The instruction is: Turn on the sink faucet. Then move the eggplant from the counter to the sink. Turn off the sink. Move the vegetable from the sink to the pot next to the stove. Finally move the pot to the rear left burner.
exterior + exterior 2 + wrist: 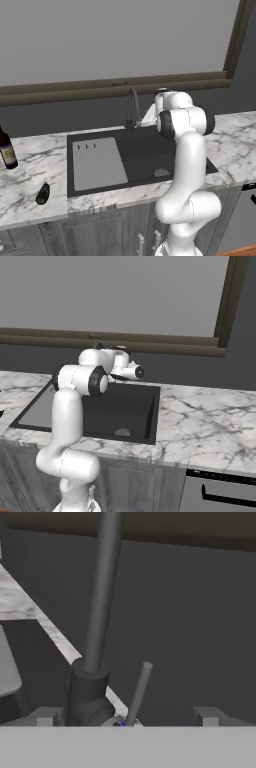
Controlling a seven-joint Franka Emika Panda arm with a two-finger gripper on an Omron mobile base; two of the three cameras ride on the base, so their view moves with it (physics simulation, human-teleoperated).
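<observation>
Left base view alone shows eggplant (pixel 43 193) near counter (pixel 30 150) front edge beside bottle (pixel 7 148), faucet (pixel 132 109) at sink (pixel 150 150) rear edge, hand view shows lever (pixel 137 694) between spread fingertips (pixel 46 716), gripper (pixel 125 722) open.

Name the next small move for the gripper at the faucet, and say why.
Probably ease the gripper forward and push the faucet handle aside. The thin lever stands between the fingertips, beside the faucet base, and no water runs into the sink. The eggplant lies on the counter.
</observation>
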